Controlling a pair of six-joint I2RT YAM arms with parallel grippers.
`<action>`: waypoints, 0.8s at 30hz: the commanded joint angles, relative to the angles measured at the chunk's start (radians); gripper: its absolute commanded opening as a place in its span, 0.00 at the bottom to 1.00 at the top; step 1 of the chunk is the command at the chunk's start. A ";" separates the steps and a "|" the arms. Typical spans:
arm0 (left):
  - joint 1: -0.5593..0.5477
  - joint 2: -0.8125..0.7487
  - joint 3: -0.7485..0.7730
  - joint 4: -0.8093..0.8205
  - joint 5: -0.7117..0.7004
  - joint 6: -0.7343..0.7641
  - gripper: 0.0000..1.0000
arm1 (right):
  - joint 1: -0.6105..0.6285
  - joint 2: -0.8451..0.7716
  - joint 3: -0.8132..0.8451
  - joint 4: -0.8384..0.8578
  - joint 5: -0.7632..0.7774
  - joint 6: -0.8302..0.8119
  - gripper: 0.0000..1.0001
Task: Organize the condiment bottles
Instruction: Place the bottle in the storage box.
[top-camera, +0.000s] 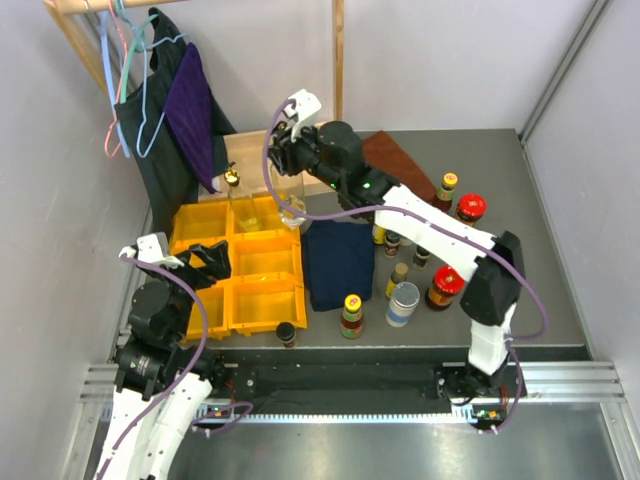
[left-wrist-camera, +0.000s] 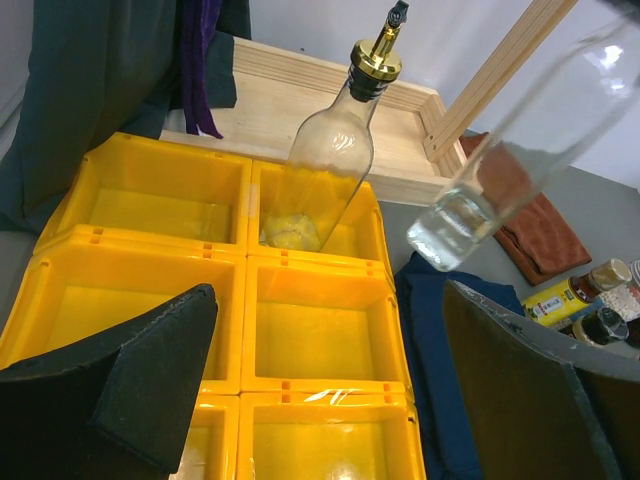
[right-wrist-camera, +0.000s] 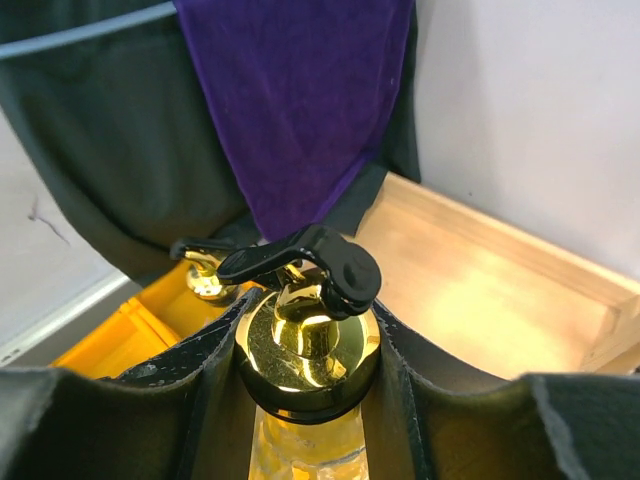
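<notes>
The right arm stretches from its base at the near right, diagonally far-left across the table. The right gripper (right-wrist-camera: 306, 392) is clenched on the gold spout cap of a clear bottle (left-wrist-camera: 470, 205), which hangs tilted in the air over the far right corner of the yellow bins (top-camera: 262, 300). The left arm is folded up close to its base, and the left gripper (left-wrist-camera: 330, 300) hovers over the near-left bins with its jaws spread wide, nothing in them.

Counts, as best they can be made:
- Six bin compartments, two across and three deep.
- Two clear gold-topped bottles: the held one, plus a second bottle (left-wrist-camera: 335, 160) leaning in the far right compartment.
- Two red-lidded jars (top-camera: 445, 287) on the right side of the table.
- One white-lidded jar (top-camera: 403, 303).
- One black-capped bottle (top-camera: 286, 334) just near of the bins.
- One sauce bottle (top-camera: 351, 315) by the near edge of the blue cloth (top-camera: 338, 262).
- A few more small bottles sit under the right arm, too hidden to count exactly.
</notes>
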 joint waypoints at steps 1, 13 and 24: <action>0.002 -0.014 0.001 0.017 -0.004 -0.002 0.99 | 0.014 0.044 0.136 0.132 -0.025 0.034 0.00; 0.003 -0.007 -0.004 0.024 0.002 0.006 0.99 | 0.014 0.207 0.231 0.173 -0.028 0.039 0.00; 0.002 -0.005 -0.005 0.024 0.008 0.006 0.99 | 0.013 0.290 0.241 0.189 -0.031 0.054 0.00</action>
